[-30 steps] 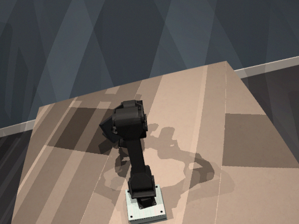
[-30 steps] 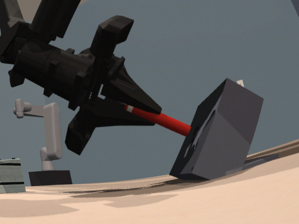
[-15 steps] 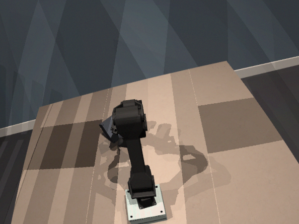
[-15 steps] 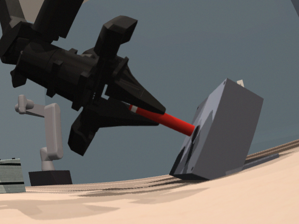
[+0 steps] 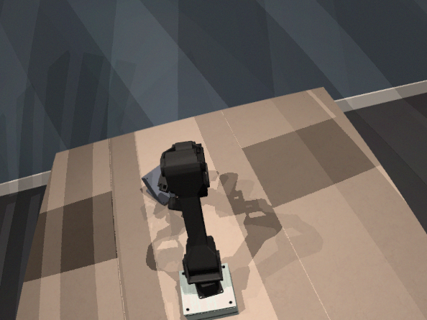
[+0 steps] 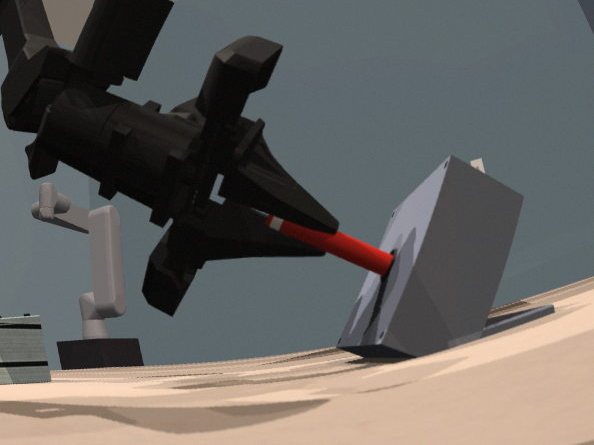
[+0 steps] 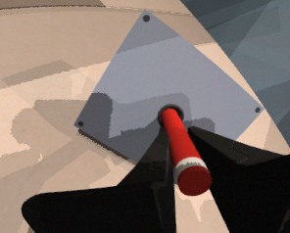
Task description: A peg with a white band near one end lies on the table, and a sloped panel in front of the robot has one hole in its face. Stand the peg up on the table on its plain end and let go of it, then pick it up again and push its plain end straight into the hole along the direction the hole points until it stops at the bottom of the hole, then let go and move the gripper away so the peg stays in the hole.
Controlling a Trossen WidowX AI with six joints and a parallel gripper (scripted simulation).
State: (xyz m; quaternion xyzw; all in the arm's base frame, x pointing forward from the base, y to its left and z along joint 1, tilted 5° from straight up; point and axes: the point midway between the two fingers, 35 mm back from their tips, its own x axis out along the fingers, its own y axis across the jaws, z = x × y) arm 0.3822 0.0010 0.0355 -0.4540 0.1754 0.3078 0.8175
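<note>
The red peg (image 6: 357, 250) (image 7: 182, 137) is held tilted by my gripper (image 6: 330, 241) (image 7: 176, 135), which is shut on it around its middle. Its white-banded end points back toward the gripper's body. Its plain end is at the mouth of the hole (image 6: 392, 259) (image 7: 170, 113) and appears to be a little inside it; how deep is hidden. The sloped grey panel (image 6: 457, 249) (image 7: 142, 64) stands on the table, and shows partly in the top view (image 5: 154, 180) beside the arm, which hides the peg and fingertips there.
The arm's pale base plate (image 5: 208, 306) is at the table's near edge. A flat grey strip (image 6: 520, 321) lies behind the panel in the exterior view. A second, pale grey arm (image 6: 106, 259) stands on a dark block in the background. Shadows fall across the table (image 5: 352, 208).
</note>
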